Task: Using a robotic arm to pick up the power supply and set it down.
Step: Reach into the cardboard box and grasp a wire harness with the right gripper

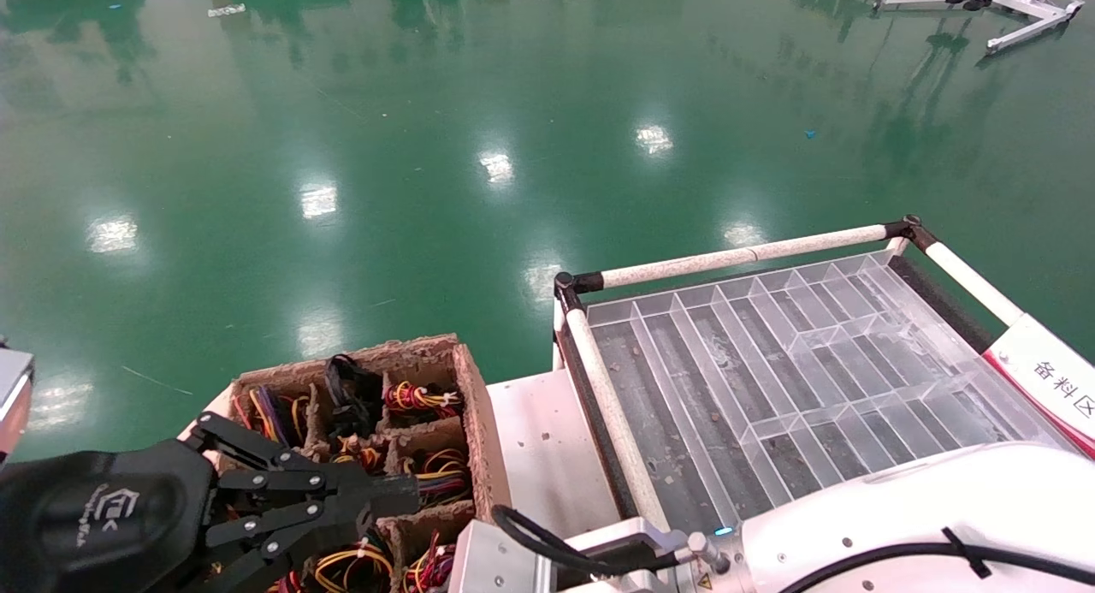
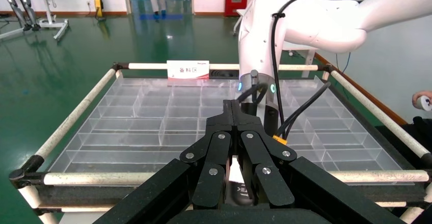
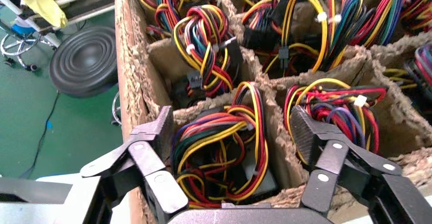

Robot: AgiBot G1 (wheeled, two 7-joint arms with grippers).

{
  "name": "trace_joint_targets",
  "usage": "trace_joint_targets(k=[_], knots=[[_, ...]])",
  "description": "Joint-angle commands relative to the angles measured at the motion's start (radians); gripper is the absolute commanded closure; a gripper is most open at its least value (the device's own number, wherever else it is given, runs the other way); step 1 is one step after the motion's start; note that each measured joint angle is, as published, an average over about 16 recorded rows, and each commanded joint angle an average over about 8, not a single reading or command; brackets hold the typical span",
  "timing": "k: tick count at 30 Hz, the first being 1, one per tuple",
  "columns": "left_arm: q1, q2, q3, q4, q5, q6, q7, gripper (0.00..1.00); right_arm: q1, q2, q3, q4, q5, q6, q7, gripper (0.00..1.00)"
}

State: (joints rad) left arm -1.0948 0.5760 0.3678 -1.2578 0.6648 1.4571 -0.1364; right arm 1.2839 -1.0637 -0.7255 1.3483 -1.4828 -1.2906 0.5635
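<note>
Over the divided cardboard box (image 3: 133, 81), the right gripper (image 3: 232, 135) hangs with its fingers (image 3: 304, 130) spread wide apart, either side of the compartment just beneath it. In that compartment sits the power supply (image 3: 224, 150), mostly hidden under its looped bundle of red, yellow, orange and black wires. The left gripper (image 1: 402, 495) is above the same box, its fingers pressed together on nothing. Beside the box stands a clear partitioned tray (image 1: 804, 353) on a railed cart.
</note>
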Motion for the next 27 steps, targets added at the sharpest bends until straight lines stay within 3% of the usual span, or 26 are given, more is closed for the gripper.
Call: trace_joint_targets(k=[1, 6, 9, 27], knots=[[0.0, 0.0, 0.0, 0.0, 0.0, 0.0, 0.0, 0.88, 0.005, -0.002, -0.007, 0.001, -0.013, -0.002, 0.015, 1.0], [0.0, 0.0, 0.0, 0.0, 0.0, 0.0, 0.0, 0.28, 0.011, -0.005, -0.012, 0.002, -0.026, -0.002, 0.035, 1.0], [0.0, 0.0, 0.0, 0.0, 0.0, 0.0, 0.0, 0.03, 0.018, -0.004, -0.014, 0.003, -0.028, -0.01, 0.047, 1.0], [0.0, 0.0, 0.0, 0.0, 0.0, 0.0, 0.0, 0.0, 0.057, 0.014, -0.025, 0.006, -0.033, -0.065, 0.089, 1.0]])
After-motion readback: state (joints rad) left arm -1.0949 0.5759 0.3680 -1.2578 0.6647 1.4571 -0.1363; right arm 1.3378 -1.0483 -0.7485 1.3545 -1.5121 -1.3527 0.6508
